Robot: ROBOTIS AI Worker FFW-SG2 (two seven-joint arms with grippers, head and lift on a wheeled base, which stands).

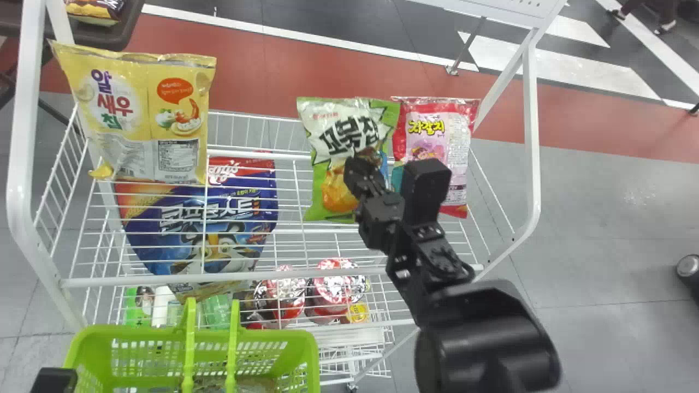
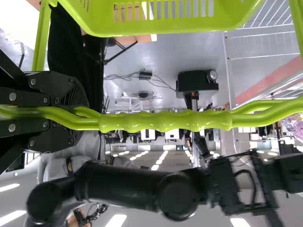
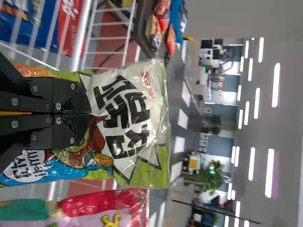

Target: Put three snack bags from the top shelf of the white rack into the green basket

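Green basket (image 1: pixel 136 331), item (image 1: pixel 254 385) inside; left end effector (image 2: pixel 85 112) clamping handle (image 2: pixel 165 122), right end effector (image 1: pixel 361 166) pinching green bag (image 1: pixel 327 123)

The snack bag (image 3: pixel 123 109) is crinkled, glossy film, the green basket (image 1: pixel 262 335) smooth, shiny plastic.

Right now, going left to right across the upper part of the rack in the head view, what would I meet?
Rack's left post, yellow bag, green bag, red bag, rack's right post.
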